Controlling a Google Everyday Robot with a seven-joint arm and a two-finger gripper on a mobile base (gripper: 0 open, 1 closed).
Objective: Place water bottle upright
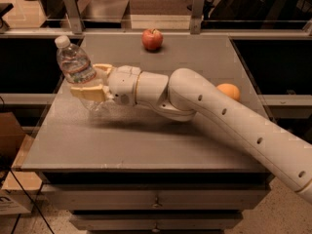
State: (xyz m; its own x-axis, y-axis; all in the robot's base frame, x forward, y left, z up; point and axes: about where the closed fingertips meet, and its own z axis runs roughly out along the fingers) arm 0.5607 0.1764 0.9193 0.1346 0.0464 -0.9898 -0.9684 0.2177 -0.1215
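The gripper (87,80), at left side of the table (146,145), clamps the water bottle (73,62) from both sides, so its fingers (90,91) cover part of the lower body; bottom touching the tabletop or not, cannot tell. Label marks too small to read. Orange (229,90) partly hidden behind the arm (234,118), which is cut by right edge. Box (9,130) cut at left.
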